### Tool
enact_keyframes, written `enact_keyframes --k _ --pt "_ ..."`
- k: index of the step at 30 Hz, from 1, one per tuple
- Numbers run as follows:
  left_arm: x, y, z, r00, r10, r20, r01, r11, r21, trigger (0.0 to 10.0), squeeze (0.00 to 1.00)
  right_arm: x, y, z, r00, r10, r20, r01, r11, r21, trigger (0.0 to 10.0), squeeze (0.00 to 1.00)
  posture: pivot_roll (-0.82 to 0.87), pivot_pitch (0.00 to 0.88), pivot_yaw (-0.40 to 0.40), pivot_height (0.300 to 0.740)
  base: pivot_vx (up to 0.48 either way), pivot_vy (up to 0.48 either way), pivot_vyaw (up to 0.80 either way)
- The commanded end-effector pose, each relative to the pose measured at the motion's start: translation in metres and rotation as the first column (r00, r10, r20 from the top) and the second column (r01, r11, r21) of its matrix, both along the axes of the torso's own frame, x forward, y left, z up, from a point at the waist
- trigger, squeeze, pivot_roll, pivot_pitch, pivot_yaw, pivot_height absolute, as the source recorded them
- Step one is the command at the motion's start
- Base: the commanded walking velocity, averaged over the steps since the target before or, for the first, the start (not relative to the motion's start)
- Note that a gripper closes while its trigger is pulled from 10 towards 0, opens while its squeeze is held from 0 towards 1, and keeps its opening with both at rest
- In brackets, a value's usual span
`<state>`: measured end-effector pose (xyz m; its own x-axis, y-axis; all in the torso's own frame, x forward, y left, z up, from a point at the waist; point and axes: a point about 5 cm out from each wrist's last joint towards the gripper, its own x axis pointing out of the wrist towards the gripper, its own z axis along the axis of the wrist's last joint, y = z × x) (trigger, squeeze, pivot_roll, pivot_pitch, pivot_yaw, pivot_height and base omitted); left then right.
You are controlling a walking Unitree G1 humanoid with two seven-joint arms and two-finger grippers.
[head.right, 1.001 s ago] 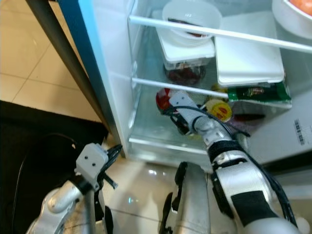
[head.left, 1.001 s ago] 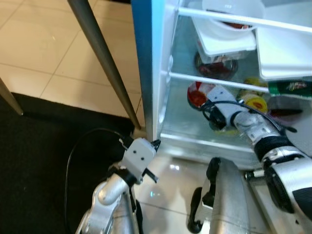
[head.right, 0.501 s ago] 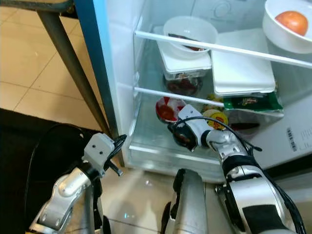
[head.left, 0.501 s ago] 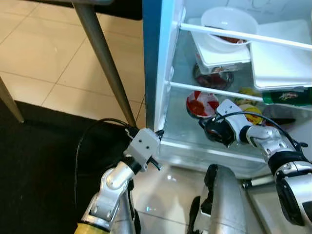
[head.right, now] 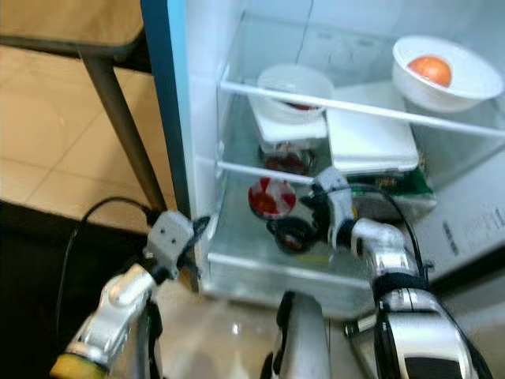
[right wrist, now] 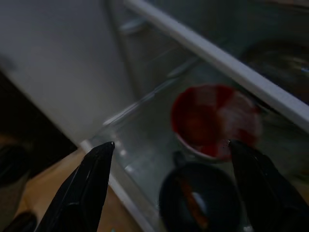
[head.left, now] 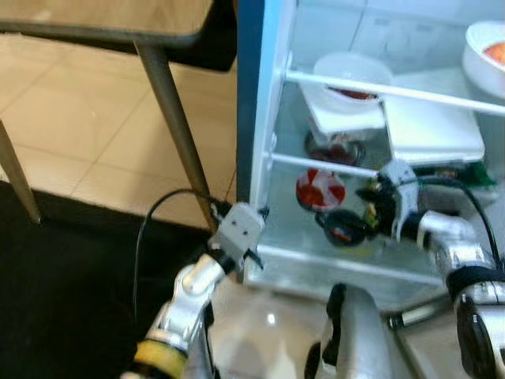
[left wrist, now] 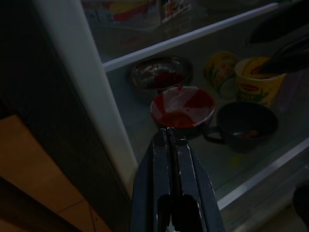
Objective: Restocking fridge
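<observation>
Head stereo pair looks down-fwd, open white fridge (head.right: 237, 87) upper right of frame. Both wrist cams sit close, sharing red-and-white striped bowl (left wrist: 182, 106) and dark round cup (right wrist: 200, 203).

white bowls (head.right: 296, 85): 2 | red-and-white cup (left wrist: 182, 107): 1 | dark mug (left wrist: 247, 124): 1 | yellow tubs (left wrist: 256, 79): 2

The fridge (head.right: 170, 118) stands open, so its lower shelf is reachable from the front. On this shelf the dark cup (head.right: 290, 234) sits at the front, the red bowl (head.right: 271, 197) just behind it, yellow tubs (left wrist: 253, 79) beside. Bare glass stays left of the cup. A table leg (head.right: 126, 130) stands left of the fridge.
</observation>
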<state>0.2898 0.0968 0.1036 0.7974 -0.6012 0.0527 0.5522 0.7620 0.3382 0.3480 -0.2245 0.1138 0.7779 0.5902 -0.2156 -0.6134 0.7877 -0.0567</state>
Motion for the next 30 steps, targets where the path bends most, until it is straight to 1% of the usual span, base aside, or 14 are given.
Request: enact_keyframes --k 1,3,5,6,7,8,9,10,12,15,17,18,25,30 --pt "-0.004 -0.003 -0.014 0.999 -0.016 -0.046 0.015 1.0 -0.004 10.0 0.0 -0.007 -0.005 -0.007 0.994 -0.092 0.064 0.089 0.995 0.05 10.0 0.0 0.09 0.047 -0.074 0.485 0.0 0.0 0.0" --pt "-0.004 0.0 -0.023 0.997 -0.01 -0.078 0.011 1.0 0.001 10.0 0.0 -0.014 -0.01 -0.015 0.978 -0.178 0.108 0.172 0.983 0.059 10.0 0.0 0.08 0.033 -0.072 0.485 0.0 0.0 0.0" --pt "-0.003 0.002 -0.027 0.996 -0.006 -0.094 0.006 1.0 0.002 10.0 0.0 -0.018 -0.01 -0.022 0.981 -0.178 0.075 0.174 0.983 0.061 10.0 0.0 0.07 0.025 -0.069 0.485 0.0 0.0 0.0" --pt "-0.003 0.004 -0.03 0.994 -0.002 -0.109 0.002 1.0 0.0 10.0 0.0 -0.021 -0.01 -0.027 0.986 -0.167 0.029 0.165 0.984 0.073 10.0 0.0 0.07 0.025 -0.069 0.485 0.0 0.0 0.0" --pt "-0.003 0.004 -0.03 0.994 -0.002 -0.109 0.002 1.0 0.0 10.0 0.0 -0.021 -0.01 -0.027 0.986 -0.167 0.029 0.165 0.984 0.073 10.0 0.0 0.07 0.025 -0.069 0.485 0.0 0.0 0.0" --pt "-0.004 0.006 -0.039 0.988 0.001 -0.153 -0.001 1.0 -0.002 10.0 0.0 -0.024 -0.007 -0.034 0.987 -0.156 -0.038 0.161 0.973 0.166 10.0 0.0 0.06 0.007 -0.068 0.485 0.0 0.0 0.0" --pt "-0.004 0.006 -0.039 0.988 0.001 -0.153 -0.001 1.0 -0.002 10.0 0.0 -0.024 -0.007 -0.034 0.987 -0.156 -0.038 0.161 0.973 0.166 10.0 0.0 0.06 0.007 -0.068 0.485 0.0 0.0 0.0" --pt "-0.006 0.008 -0.046 0.982 -0.001 -0.189 0.0 1.0 -0.006 10.0 0.0 -0.026 -0.004 -0.038 0.987 -0.144 -0.072 0.158 0.958 0.238 10.0 0.0 0.06 0.003 -0.068 0.485 0.0 0.0 0.0" --pt "-0.01 0.011 -0.059 0.966 -0.015 -0.26 0.009 1.0 -0.025 10.0 0.0 -0.032 0.004 -0.047 0.985 -0.136 -0.102 0.161 0.939 0.302 10.0 0.0 0.05 0.0 -0.068 0.495 0.0 0.0 0.0" --pt "-0.015 0.017 -0.073 0.945 -0.008 -0.328 -0.014 0.998 -0.063 10.0 0.0 -0.039 0.018 -0.061 0.982 -0.12 -0.144 0.161 0.936 0.314 10.0 0.0 0.05 0.0 -0.066 0.515 0.0 0.0 0.0" --pt "-0.016 0.019 -0.075 0.941 -0.004 -0.339 -0.021 0.997 -0.07 10.0 0.0 -0.039 0.02 -0.063 0.982 -0.117 -0.149 0.16 0.935 0.317 10.0 0.0 0.05 0.0 -0.066 0.52 0.0 0.0 0.0" --pt "-0.021 0.024 -0.085 0.923 0.009 -0.385 -0.037 0.997 -0.066 10.0 0.0 -0.042 0.025 -0.069 0.978 -0.114 -0.173 0.165 0.933 0.319 10.0 0.0 0.05 0.0 -0.07 0.53 0.0 0.0 0.0" --pt "-0.029 0.036 -0.1 0.894 0.055 -0.444 -0.081 0.996 -0.039 10.0 0.0 -0.048 0.031 -0.079 0.968 -0.102 -0.227 0.173 0.933 0.317 10.0 0.0 0.05 0.0 -0.082 0.545 0.0 0.0 0.0" --pt "-0.038 0.058 -0.114 0.855 0.13 -0.501 -0.155 0.988 -0.008 10.0 0.0 -0.057 0.025 -0.091 0.946 -0.133 -0.297 0.225 0.926 0.304 10.0 0.0 0.06 0.0 -0.085 0.57 0.0 0.0 0.0"
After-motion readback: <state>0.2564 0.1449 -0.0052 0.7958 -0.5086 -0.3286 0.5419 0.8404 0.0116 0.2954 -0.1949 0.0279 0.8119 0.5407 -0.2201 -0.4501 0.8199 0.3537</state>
